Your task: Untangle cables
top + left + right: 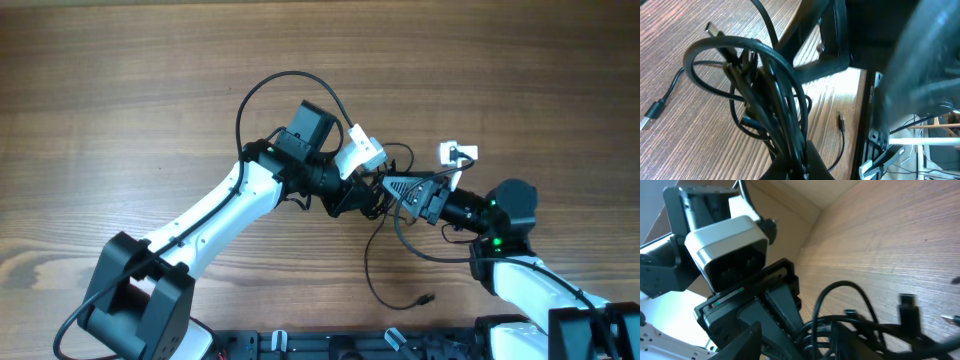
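Black cables (765,100) bunched in one knot, strand count unclear, clenched in left pincer (792,167) over wooden bench (120,80). Two plugs (425,298) lying loose. Right pincer (400,190) against knot, grip indiscernible.

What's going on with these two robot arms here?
Two robot arms meet over a knot of thin black cables on a wooden table. The left gripper is shut on the bunch. The right gripper is right against it, but its grip can't be made out. Two cable ends trail loose on the table.
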Robot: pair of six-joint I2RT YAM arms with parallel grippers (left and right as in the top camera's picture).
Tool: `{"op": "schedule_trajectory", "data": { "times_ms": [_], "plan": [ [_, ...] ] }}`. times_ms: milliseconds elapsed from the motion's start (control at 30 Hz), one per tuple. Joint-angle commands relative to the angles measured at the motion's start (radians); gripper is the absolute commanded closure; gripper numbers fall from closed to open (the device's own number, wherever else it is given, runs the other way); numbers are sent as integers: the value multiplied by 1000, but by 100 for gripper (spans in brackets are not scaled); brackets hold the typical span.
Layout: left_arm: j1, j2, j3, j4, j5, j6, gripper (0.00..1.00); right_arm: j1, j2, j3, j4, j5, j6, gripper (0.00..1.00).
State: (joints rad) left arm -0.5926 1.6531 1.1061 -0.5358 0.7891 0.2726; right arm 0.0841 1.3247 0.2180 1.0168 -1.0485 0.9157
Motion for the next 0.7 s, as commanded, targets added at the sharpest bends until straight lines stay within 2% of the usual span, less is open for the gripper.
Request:
{"op": "schedule_trajectory", "data": {
  "times_ms": [0, 133, 200, 400, 533, 633, 667],
  "plan": [
    [-23, -15, 7, 26, 39, 4, 96, 46, 7, 3, 0, -2, 5, 61],
    [-27, -15, 7, 19, 12, 4, 96, 47, 6, 3, 24, -32, 9, 80],
    [-26, -15, 7, 11, -26, 3, 96, 46, 6, 3, 79, -68, 31, 86],
    [-27, -15, 7, -27, -55, 3, 96, 14, 6, 3, 360, -128, 185, 96],
    [-27, -15, 7, -51, -55, 3, 96, -34, 7, 3, 414, -132, 211, 95],
    [-27, -15, 7, -59, -54, 3, 96, -48, 7, 3, 365, -162, 188, 84],
    [-27, -15, 7, -59, -54, 3, 96, -48, 7, 3, 336, -181, 155, 76]
  ]
}}
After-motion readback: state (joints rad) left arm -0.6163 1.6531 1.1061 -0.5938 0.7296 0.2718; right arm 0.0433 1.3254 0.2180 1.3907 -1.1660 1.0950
